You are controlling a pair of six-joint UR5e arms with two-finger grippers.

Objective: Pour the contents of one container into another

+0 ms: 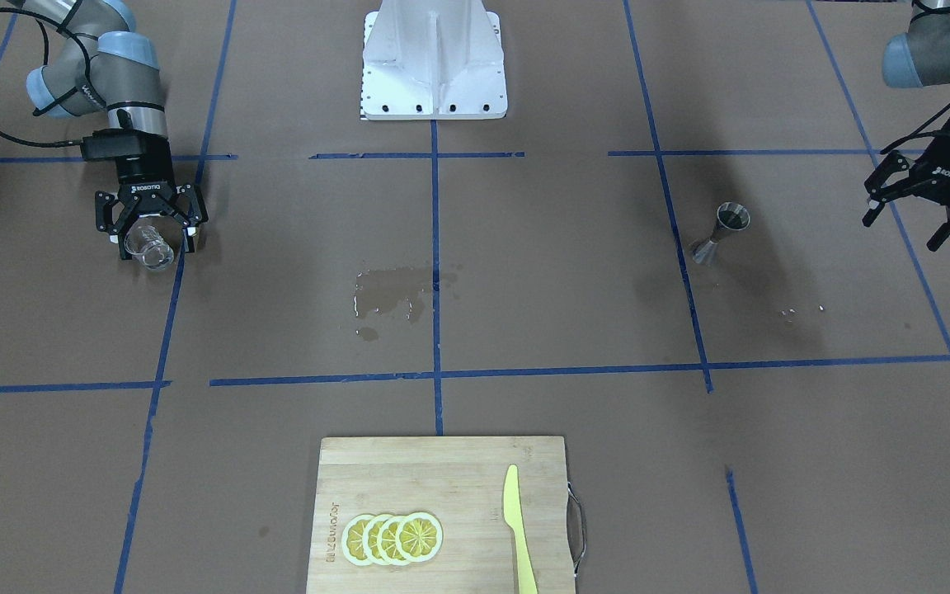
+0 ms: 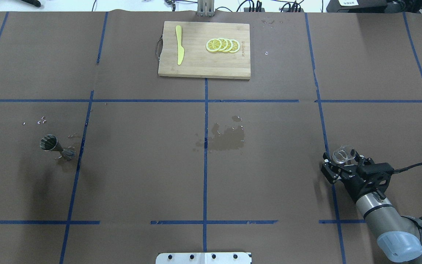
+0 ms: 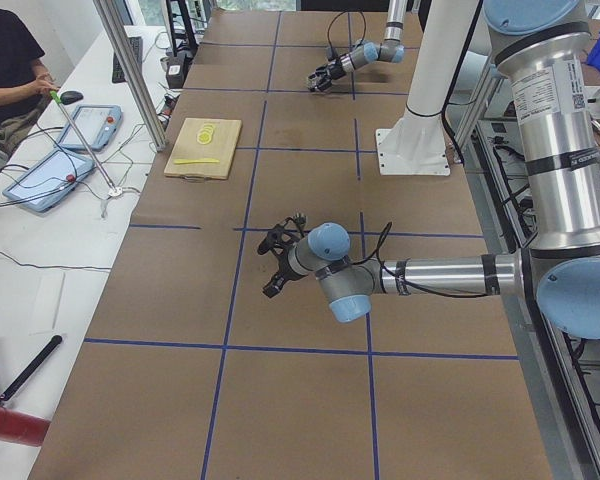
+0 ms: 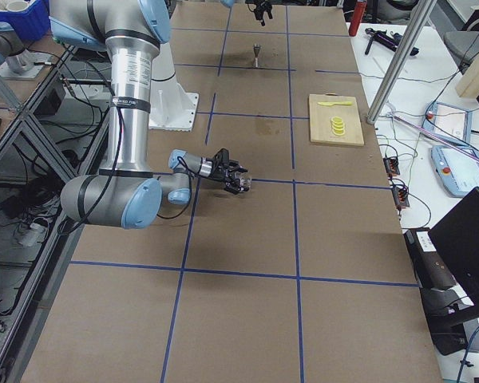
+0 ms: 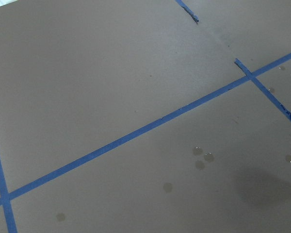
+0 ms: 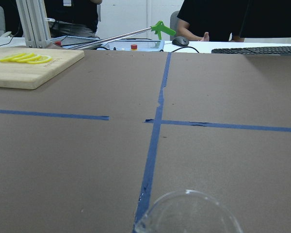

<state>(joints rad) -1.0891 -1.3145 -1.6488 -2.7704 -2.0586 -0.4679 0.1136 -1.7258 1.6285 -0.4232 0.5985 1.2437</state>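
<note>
Looking across the table [image 1: 541,429], we see the right gripper [image 1: 155,239] open around the small clear glass [image 2: 343,155], one finger on either side of it. The glass sits at the fingertips, on the brown paper near the table's right end, on the half nearer the robot. We see it upright, with its rim showing at the bottom of the right wrist view. We cannot tell whether anything is in it.

The steel jigger [image 1: 721,233] stands upright on its narrower cone towards the table's left end, well apart from the glass, with the whole middle of the table between them. The left gripper [image 1: 902,231] hangs beside the jigger on the side towards the left end, near it but not touching. Its fingers are spread wide and hold nothing.

A wet patch [image 1: 392,293] darkens the paper at the table's centre, and we see small drops around the jigger. A wooden cutting board [image 1: 442,462] lies at the middle of the far edge, carrying overlapping lemon slices [image 1: 392,538] and a yellow knife [image 1: 518,528].
</note>
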